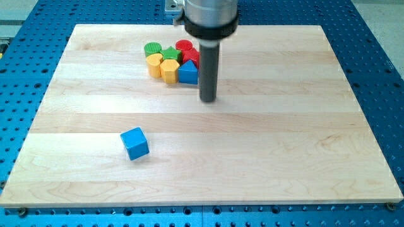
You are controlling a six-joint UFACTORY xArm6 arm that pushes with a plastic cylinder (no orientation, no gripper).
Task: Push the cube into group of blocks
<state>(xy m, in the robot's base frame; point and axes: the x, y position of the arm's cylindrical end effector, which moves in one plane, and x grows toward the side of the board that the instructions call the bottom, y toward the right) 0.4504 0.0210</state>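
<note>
1. I am a single arm ending in a straight dark rod, seen over a pale wooden board (265, 157) that rests on a blue perforated table (385, 75). I have no fingers or jaws to open or shut; my only working part is my tip (207, 99), and it holds nothing.

2. My tip sits in the upper middle of the board, just beside the right edge of the group of blocks.

3. The task's thing, a blue cube (134, 143), lies alone toward the view's bottom left, well apart from both my tip and the group.

4. The group is a tight cluster near the view's top: a green cylinder (152, 48), a green star-like block (170, 53), a red cylinder (184, 45), a red block (191, 57) partly hidden behind my rod, a yellow heart-shaped block (154, 64), a yellow hexagonal block (169, 69), and a blue triangular block (188, 73).

5. I judge the push has not started: the cube is untouched and I am on the wrong side of it.

6. The next move calls for travelling to the cube's lower left, so the cube lies between me and the cluster, then pushing up and to the right.

7. Nothing lies on the bare board between cube and group. The risks are brushing the blue triangular block as I leave, or striking the cube off-centre so it turns aside.
</note>
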